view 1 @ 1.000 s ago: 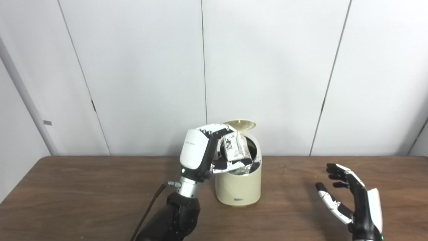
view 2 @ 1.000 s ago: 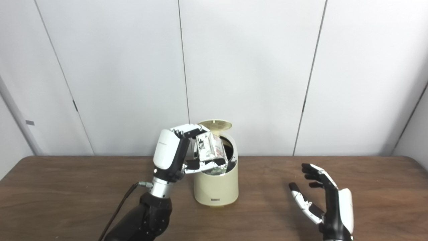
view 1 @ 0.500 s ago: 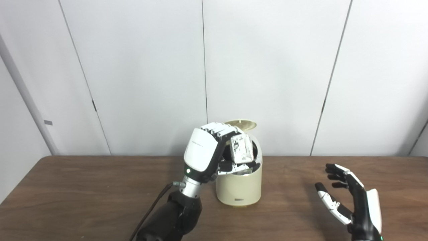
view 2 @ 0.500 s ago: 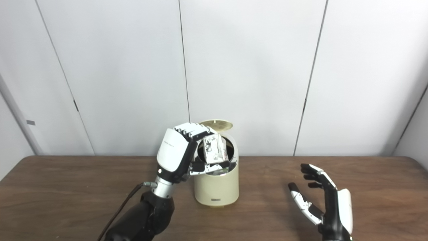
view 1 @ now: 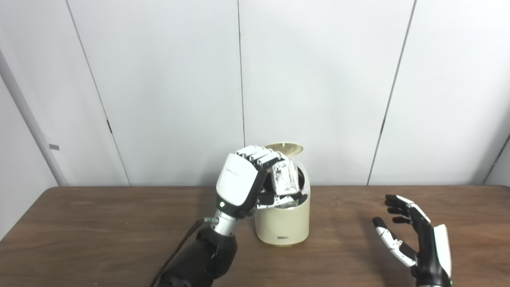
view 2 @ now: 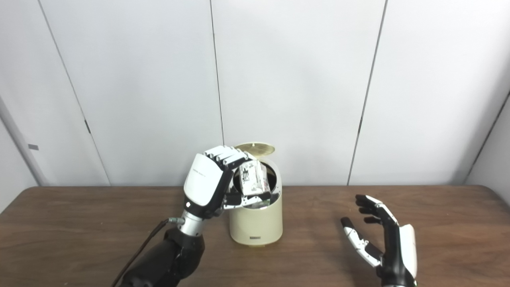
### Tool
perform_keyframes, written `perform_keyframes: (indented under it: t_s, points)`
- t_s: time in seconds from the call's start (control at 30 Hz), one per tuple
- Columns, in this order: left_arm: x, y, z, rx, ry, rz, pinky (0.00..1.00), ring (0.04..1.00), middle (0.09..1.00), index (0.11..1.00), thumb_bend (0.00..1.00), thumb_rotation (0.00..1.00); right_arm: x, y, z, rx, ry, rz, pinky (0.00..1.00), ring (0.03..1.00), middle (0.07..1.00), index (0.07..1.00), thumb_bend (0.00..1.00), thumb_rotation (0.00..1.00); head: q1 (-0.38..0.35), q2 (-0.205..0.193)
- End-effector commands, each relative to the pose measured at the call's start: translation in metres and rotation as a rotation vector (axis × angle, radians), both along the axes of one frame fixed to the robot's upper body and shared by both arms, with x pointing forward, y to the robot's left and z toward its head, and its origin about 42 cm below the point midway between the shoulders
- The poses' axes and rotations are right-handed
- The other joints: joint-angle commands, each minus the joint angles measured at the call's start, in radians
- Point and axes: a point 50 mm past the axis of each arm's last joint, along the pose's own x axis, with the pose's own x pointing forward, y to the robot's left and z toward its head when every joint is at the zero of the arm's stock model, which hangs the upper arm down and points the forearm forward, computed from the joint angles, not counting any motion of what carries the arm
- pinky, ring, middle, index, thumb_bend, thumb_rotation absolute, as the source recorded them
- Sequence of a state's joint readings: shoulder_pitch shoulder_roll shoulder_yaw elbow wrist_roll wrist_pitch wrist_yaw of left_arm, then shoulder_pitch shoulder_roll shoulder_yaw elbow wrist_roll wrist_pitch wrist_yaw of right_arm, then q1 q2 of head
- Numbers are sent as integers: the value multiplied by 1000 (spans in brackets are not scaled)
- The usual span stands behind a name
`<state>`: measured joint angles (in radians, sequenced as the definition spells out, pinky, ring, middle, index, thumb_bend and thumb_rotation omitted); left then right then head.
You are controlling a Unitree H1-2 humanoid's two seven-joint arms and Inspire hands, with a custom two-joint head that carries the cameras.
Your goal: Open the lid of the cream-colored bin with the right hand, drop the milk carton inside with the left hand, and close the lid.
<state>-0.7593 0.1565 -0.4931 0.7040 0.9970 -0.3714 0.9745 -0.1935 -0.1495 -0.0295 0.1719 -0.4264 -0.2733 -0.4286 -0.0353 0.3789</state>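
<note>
White wall panels are backing the table [view 1: 99, 223]; left hand [view 1: 241, 183] is grasping the milk carton [view 1: 283, 180] over the bin [view 1: 283, 223], lid [view 1: 283, 149] raised behind; right hand [view 1: 418, 239] is hovering released, well apart.

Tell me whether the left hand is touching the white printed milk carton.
Touching: the left eye view shows the left hand with fingers wrapped over the milk carton.

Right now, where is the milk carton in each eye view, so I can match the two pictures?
Left eye view: the milk carton sits just right of centre, held by the left hand over the open mouth of the cream-colored bin.
Right eye view: it appears at picture centre, over the same opening.
Shared landmark: the raised round lid behind the carton.
</note>
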Motion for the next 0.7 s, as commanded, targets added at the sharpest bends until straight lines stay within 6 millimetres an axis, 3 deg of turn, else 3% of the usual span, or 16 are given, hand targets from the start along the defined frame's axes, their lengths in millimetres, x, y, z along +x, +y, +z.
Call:
perform_keyframes:
  t_s: [0.0, 0.33, 0.53, 0.67]
  points:
    - [12, 2, 18, 38, -34, 29, 428, 451, 458, 499, 505, 0, -21, 17, -34, 40, 92, 13, 584, 671, 701, 720, 245, 424, -1, -1]
    - [11, 3, 14, 120, 11, 89, 482, 447, 477, 517, 505, 0, -21, 17, -34, 37, 103, 14, 594, 679, 707, 723, 253, 481, 2, 0]
    - [10, 5, 11, 142, -12, 102, 487, 480, 480, 509, 523, 0, -22, 17, -34, 40, 94, 16, 585, 674, 702, 718, 248, 437, 1, 2]
    - [11, 5, 11, 150, -24, 107, 485, 475, 480, 507, 523, 0, -22, 18, -33, 39, 100, 14, 590, 675, 702, 720, 250, 466, 0, 3]
